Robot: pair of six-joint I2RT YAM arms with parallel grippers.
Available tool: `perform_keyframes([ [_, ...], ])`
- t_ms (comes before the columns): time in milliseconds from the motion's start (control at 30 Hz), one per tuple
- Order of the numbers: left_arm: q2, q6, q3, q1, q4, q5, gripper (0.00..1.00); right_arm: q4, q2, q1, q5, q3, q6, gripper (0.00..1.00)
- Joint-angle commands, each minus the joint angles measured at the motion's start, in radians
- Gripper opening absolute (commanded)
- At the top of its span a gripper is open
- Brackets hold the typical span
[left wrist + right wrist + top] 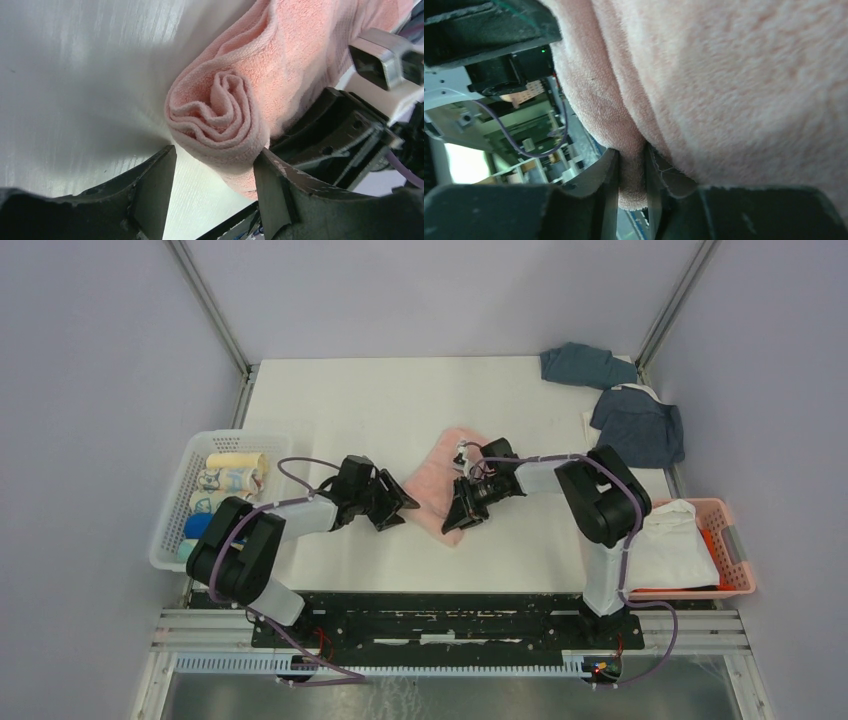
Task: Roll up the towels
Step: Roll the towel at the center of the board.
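Sitting at the left edge of the overhead view: white basket (170,532), holding rolled towels (236,462) in cream, patterned and blue, packed side by side. Reaching from there toward centre frame: left gripper (400,505), standing wide open. Lying at centre on the surface (350,400): pink towel (440,472), partly rolled. Meeting it from the right: right gripper (465,516). Resting at the right edge: pink basket (737,540), carrying a white towel (668,540) heaped over its left rim. Lying crumpled at upper right, just beside each other: slate-blue towel (585,363) and darker blue towel (640,426).

Showing only in the left wrist view: spiral end of the pink towel (235,100), sitting between the spread fingers (155,190) of the left gripper (216,150), one finger touching it, the other apart.

Showing only in the right wrist view: right gripper (631,170) pinching a thin fold of the pink towel (749,75) between nearly closed fingers (606,195).
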Motion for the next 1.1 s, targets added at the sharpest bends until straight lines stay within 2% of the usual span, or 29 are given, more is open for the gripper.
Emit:
perform_keyframes([
  [0, 0.062, 0.016, 0.032, 0.0, -0.121, -0.107, 0.64, -0.088, -0.117, 0.0, 0.219, -0.017, -0.125, 0.34],
  [133, 0.098, 0.021, 0.047, -0.003, -0.143, -0.108, 0.61, -0.149, -0.253, 0.034, 0.328, -0.006, -0.185, 0.44],
  [200, 0.117, 0.026, 0.059, -0.003, -0.153, -0.103, 0.61, -0.182, -0.318, 0.066, 0.416, 0.002, -0.219, 0.57],
  [233, 0.121, 0.029, 0.064, -0.004, -0.156, -0.102, 0.61, -0.195, -0.35, 0.087, 0.473, 0.006, -0.238, 0.61],
  [433, 0.135, 0.041, 0.095, -0.008, -0.184, -0.109, 0.61, -0.205, -0.479, 0.275, 0.872, 0.005, -0.351, 0.67],
  [533, 0.143, 0.045, 0.105, -0.007, -0.192, -0.106, 0.61, -0.177, -0.499, 0.367, 1.054, -0.002, -0.394, 0.67],
  [667, 0.152, 0.045, 0.111, -0.007, -0.195, -0.1, 0.61, -0.131, -0.495, 0.475, 1.186, -0.012, -0.446, 0.61],
  [800, 0.153, 0.048, 0.115, -0.007, -0.203, -0.101, 0.61, -0.118, -0.461, 0.531, 1.234, -0.006, -0.47, 0.53],
  [1067, 0.16, 0.054, 0.123, -0.007, -0.21, -0.098, 0.63, -0.125, -0.314, 0.539, 1.294, -0.004, -0.468, 0.52],
])
